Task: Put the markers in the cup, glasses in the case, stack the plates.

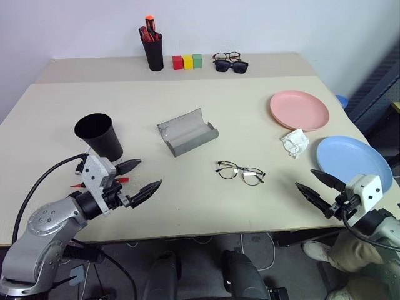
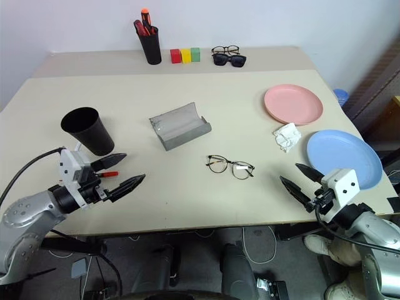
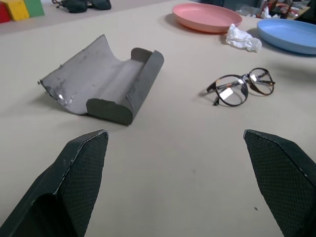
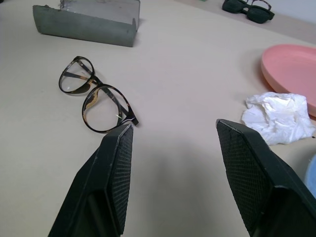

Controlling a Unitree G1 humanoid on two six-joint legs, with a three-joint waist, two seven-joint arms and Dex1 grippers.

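Your beige matte surface (image 1: pixel 187 206) carries the wire-framed glasses (image 1: pixel 240 172) near its front edge, beside the open grey case (image 1: pixel 186 132). The left fingers are spread wide and the right fingers half open, both empty, touching nothing.

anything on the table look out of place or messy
A crumpled white tissue lies loose between the pink plate and the blue plate, like litter. The grey case lies open with scuffed, chipped edges.
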